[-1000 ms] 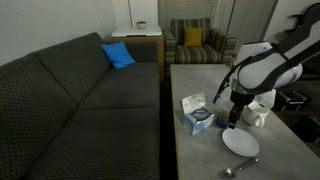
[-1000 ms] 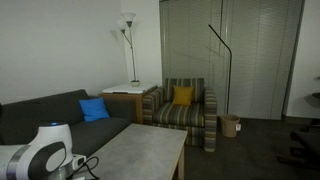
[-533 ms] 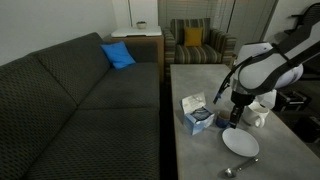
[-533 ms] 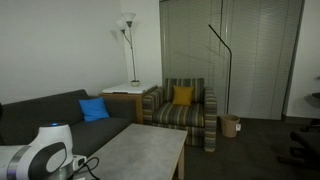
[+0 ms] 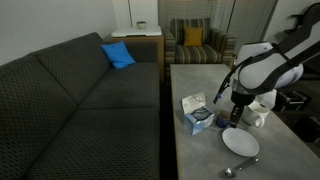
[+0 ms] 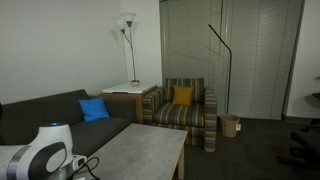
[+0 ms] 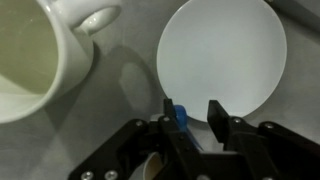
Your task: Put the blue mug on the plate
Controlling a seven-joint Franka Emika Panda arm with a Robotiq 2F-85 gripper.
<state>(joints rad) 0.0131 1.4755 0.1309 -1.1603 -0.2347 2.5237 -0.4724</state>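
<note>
In the wrist view the white plate [image 7: 225, 50] lies at the upper right on the grey table. My gripper [image 7: 190, 108] hangs over the plate's near edge with its fingers apart. A small part of the blue mug [image 7: 180, 117] shows against the left finger; the rest is hidden under the gripper body. Bare plate and table show between that blue part and the right finger. In an exterior view the gripper [image 5: 232, 118] is low over the table just behind the plate [image 5: 240, 143].
A large white cup [image 7: 40, 60] stands close to the gripper, also seen in an exterior view [image 5: 259, 118]. A blue-and-white box [image 5: 197, 115] and a spoon [image 5: 240, 166] lie on the table [image 5: 215, 80]. A dark sofa [image 5: 80, 110] runs along its side.
</note>
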